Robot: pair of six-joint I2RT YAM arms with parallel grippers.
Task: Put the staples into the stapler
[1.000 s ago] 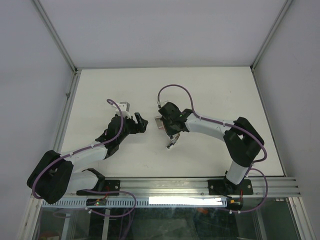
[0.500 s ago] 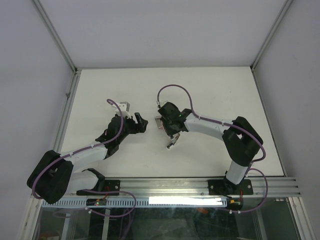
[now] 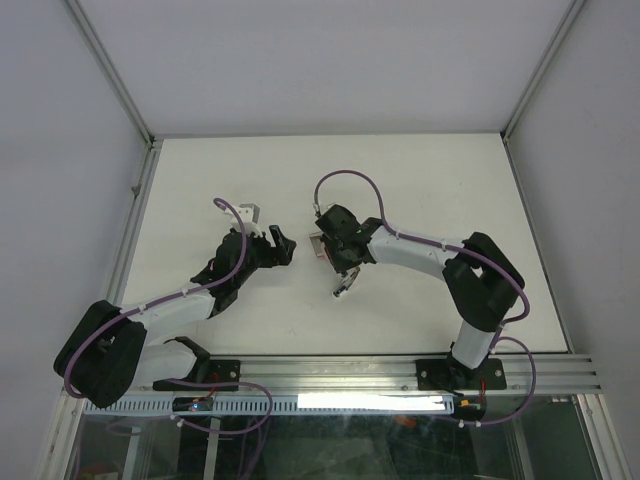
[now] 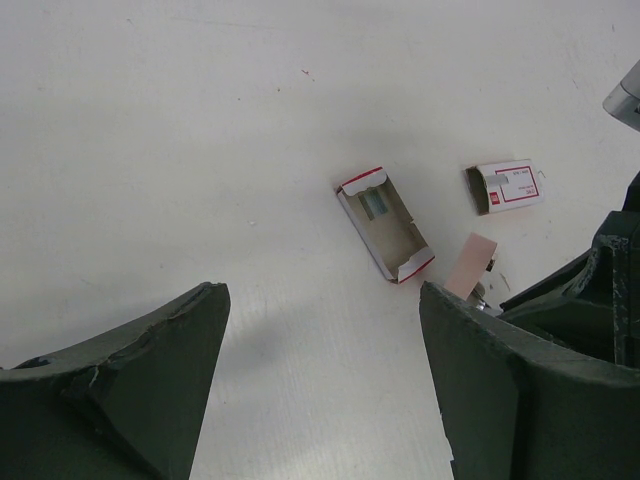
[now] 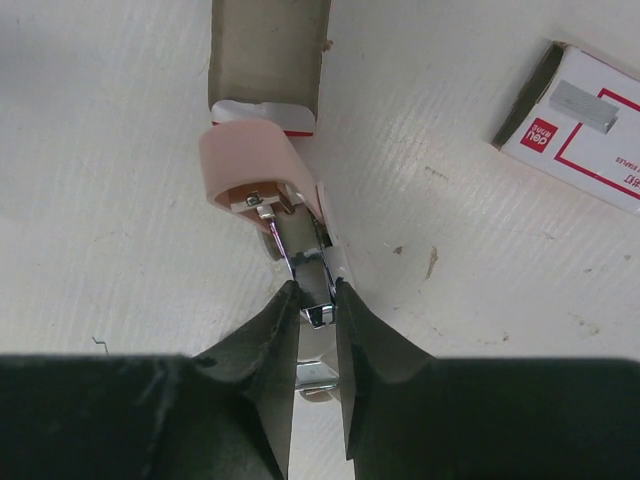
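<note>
Stapler [image 5: 250, 160], tiny, with a pale pink plastic half and a silvery metal rail, lies on the white table [image 4: 150, 120]. You have the right gripper [image 5: 315, 300] closed down to a sliver on that rail.

The pink end sits just beside one end of the open grey cardboard inner tray [image 4: 385, 228], red-and-white at both ends. Two short silvery staple strips lie in it, toward the other end.

The red-and-white box sleeve [image 5: 590, 135] lies apart, off to one side. There is a small grey bar on its top face; I can't tell whether it is a loose strip or print.

Your left gripper [image 4: 320, 292] is spread wide and holds nothing, with the tray ahead of it.
</note>
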